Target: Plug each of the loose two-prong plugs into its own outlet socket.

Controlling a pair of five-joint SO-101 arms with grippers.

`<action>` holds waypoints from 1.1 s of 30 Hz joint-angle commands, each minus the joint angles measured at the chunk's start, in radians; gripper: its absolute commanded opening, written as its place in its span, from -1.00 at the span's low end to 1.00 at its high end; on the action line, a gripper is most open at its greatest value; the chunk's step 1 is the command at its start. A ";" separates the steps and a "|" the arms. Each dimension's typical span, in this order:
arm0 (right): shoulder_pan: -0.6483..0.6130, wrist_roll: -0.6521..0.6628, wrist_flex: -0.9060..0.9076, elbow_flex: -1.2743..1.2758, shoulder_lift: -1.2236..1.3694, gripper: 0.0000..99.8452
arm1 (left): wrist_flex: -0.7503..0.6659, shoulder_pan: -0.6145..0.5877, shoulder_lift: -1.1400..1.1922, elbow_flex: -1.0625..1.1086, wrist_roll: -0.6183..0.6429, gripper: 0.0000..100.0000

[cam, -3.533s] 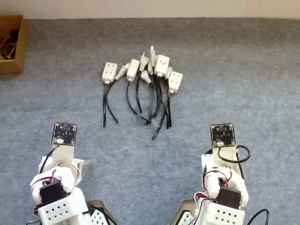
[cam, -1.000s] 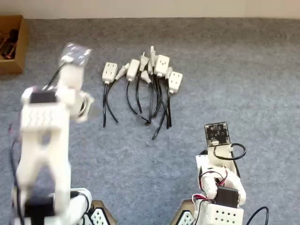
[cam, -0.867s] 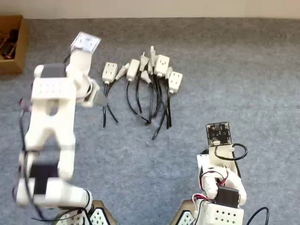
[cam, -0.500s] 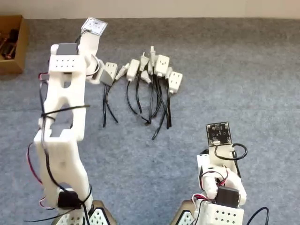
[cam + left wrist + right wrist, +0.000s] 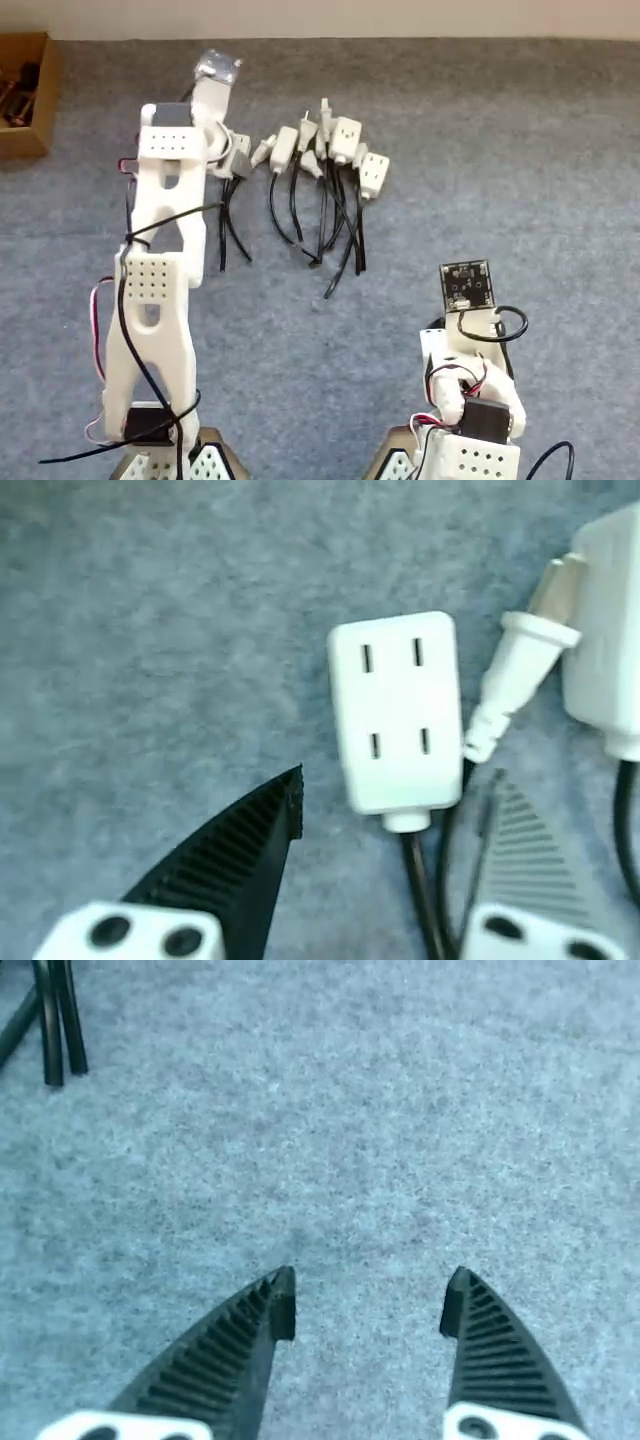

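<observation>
A white outlet block (image 5: 397,710) with two pairs of slots lies on the grey carpet, its black cord (image 5: 420,880) running back between my left gripper's fingers. My left gripper (image 5: 397,783) is open and hovers over the block's cord end, one finger on each side. A loose white two-prong plug (image 5: 520,665) lies beside the block, touching another white block (image 5: 605,630). In the high view the left gripper (image 5: 234,158) is at the left end of the cluster of outlets and plugs (image 5: 340,150). My right gripper (image 5: 370,1290) is open over bare carpet.
Black cords (image 5: 335,230) trail from the cluster toward the arms. A cardboard box (image 5: 22,92) sits at the far left edge. The right arm (image 5: 468,330) is folded near its base. Cord ends (image 5: 50,1020) show at the right wrist view's corner.
The left arm has swung from its base out across the carpet to the leftmost outlet block. The right arm has barely shifted.
</observation>
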 commanded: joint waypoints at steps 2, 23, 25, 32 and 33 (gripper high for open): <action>0.008 -0.003 -0.016 0.068 -0.013 -0.52 | 0.031 0.035 0.008 -0.079 -0.081 -0.96; 0.008 0.000 -0.047 0.097 -0.013 -0.52 | 0.413 0.113 -0.375 0.214 -0.367 -0.99; 0.008 0.000 -0.050 0.097 -0.013 -0.52 | 0.411 0.176 -0.527 0.397 -0.393 -0.99; 0.008 0.000 -0.050 0.096 -0.013 -0.52 | 0.285 0.506 -1.098 1.087 -0.417 -0.99; 0.008 0.000 -0.050 0.096 -0.013 -0.52 | 0.233 0.536 -1.159 1.199 -0.413 -0.99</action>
